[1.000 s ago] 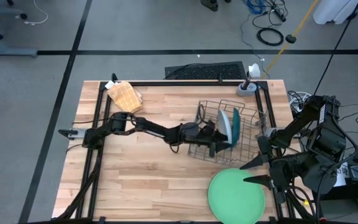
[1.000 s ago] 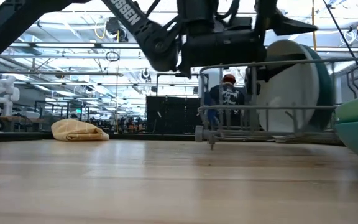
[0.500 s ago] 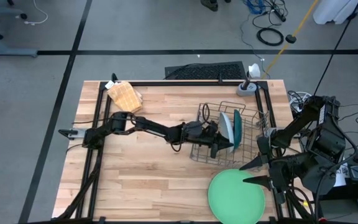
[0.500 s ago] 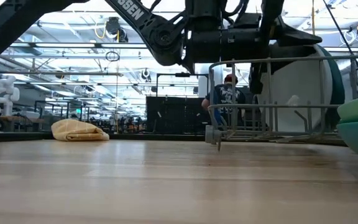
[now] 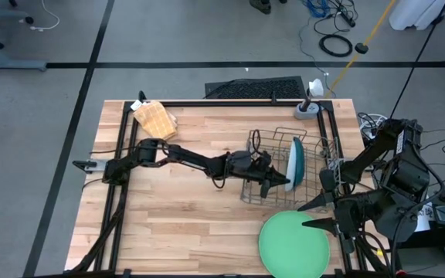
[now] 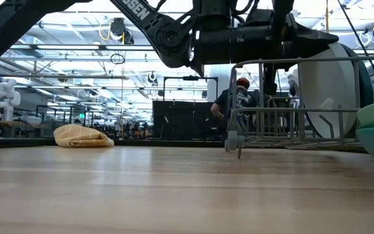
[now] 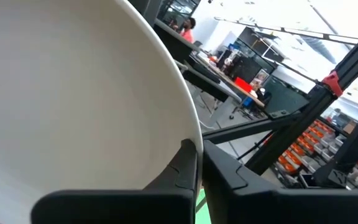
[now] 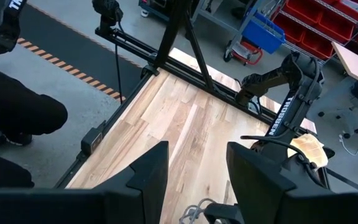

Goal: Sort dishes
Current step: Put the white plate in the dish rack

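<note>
Rack wires point(image 5: 315, 166) partly hide pale plate point(image 6: 326, 91) gripped by left end effector point(image 5: 278, 184).

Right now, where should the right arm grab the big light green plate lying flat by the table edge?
Take the light green plate by its rim, on the side nearest the right gripper. It lies flat on the table, so only the edge offers the fingers a bite; one goes under, one over.

Left gripper point(image 5: 278, 181) fingers closed on the pale plate point(image 6: 326, 88), wire rack point(image 5: 280, 166) dragged toward the right arm

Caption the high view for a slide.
Left end effector grips a white plate in the wire rack; light green plate lies nearby.
</note>
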Robot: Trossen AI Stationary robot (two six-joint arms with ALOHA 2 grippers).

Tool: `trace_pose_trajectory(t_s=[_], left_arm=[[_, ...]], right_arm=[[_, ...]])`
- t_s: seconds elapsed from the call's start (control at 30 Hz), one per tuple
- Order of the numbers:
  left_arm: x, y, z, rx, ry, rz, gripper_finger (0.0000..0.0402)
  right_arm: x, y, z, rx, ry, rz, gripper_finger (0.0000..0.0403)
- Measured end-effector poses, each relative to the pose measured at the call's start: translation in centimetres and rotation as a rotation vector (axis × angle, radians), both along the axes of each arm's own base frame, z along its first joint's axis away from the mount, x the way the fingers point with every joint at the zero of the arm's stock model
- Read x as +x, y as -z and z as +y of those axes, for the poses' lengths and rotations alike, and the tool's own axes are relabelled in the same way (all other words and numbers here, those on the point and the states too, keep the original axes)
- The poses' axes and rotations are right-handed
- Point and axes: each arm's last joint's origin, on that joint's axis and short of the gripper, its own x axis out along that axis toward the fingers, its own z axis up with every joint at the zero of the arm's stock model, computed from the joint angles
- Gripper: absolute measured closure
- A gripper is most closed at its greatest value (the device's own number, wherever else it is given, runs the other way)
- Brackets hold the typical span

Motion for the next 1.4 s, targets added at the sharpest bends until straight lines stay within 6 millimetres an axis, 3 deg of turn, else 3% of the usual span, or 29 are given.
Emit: trace_pose_trajectory(t_s=[0.13,0.4,0.53,0.8,1.2,1.4], left_arm=[[0.0,0.0,0.2,-0.002,-0.004,0.003,0.0367],[0.1,0.2,0.7,-0.002,-0.03,0.026,0.0266],[0.1,0.4,1.2,-0.001,-0.044,0.042,0.0234],[0.0,0.6,2.2,-0.003,-0.034,0.07,0.0223],[-0.1,1.3,2.2,0.032,0.058,0.127,0.0222],[-0.1,1.6,2.2,0.068,0.064,0.149,0.0197]], right_arm=[[0.0,0.0,0.0,0.002,0.001,0.001,0.0248],[0.0,0.0,0.0,0.003,0.002,0.001,0.0248],[0.0,0.0,0.0,0.003,0.002,0.001,0.0248],[0.0,0.0,0.0,0.002,0.003,0.002,0.0248],[0.0,0.0,0.0,0.006,0.004,0.003,0.0248],[0.0,0.0,0.0,0.008,0.005,0.003,0.0248]])
